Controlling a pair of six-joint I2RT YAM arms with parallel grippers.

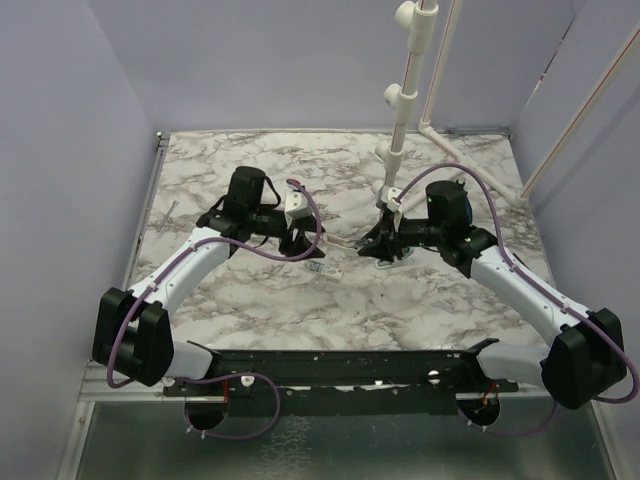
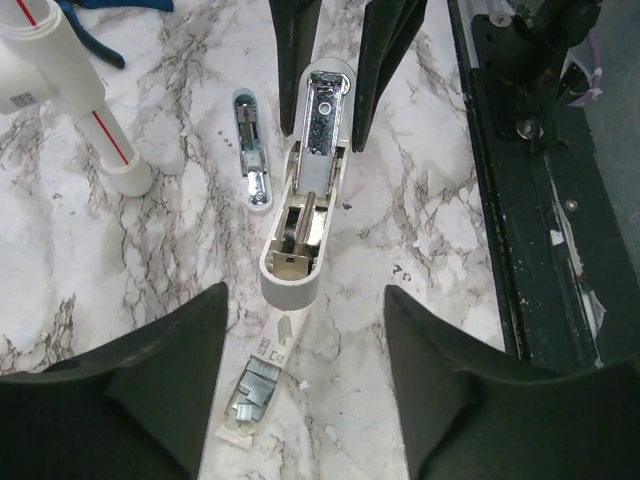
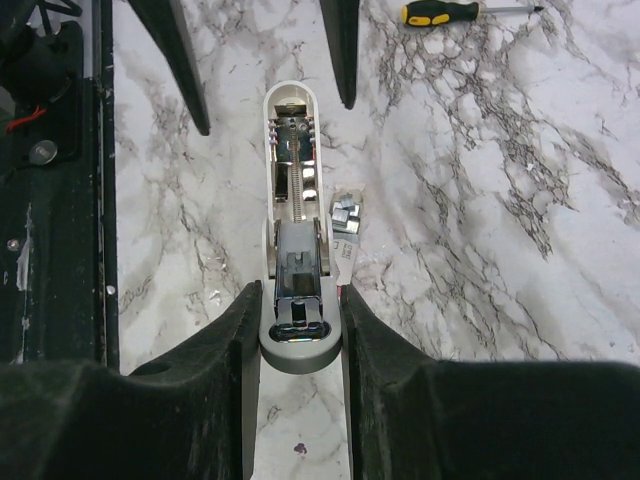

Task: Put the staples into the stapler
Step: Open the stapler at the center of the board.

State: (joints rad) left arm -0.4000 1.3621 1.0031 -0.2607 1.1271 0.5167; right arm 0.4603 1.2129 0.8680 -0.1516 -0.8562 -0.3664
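My right jaws are closed on 1 rounded end of the small white plastic stapler (image 3: pixel 295 250), a finger pressed to each flank, holding it up above the marble-patterned bench (image 3: pixel 480 250). My left jaws stand wide apart at the opposite end and hold nothing. The stapler's other rounded tip lies just ahead of the gap between them, and neither finger touches it. The stapler is laid open with its metal channel facing up. From the right wrist I can see the spring and a dark metal block inside it, but I cannot tell whether any staples already sit in the channel. The short silvery-grey strip of staples (image 2: pixel 255 385) lies outside the stapler on a narrow white slip (image 2: pixel 278 335) on the bench, just beside the end nearest my left jaws. A small silver and pale-teal oblong piece (image 2: pixel 250 150) lies loose on the same side of the stapler, further toward my right jaws, close to the body but apart from it. By my reckoning the opening and steadying are done and the main work is left. My left jaws must pick up the strip and lay it in the channel, and then the stapler must be closed. The strip is thin and sits low on the bench, so I judge the pickup to be the delicate part.
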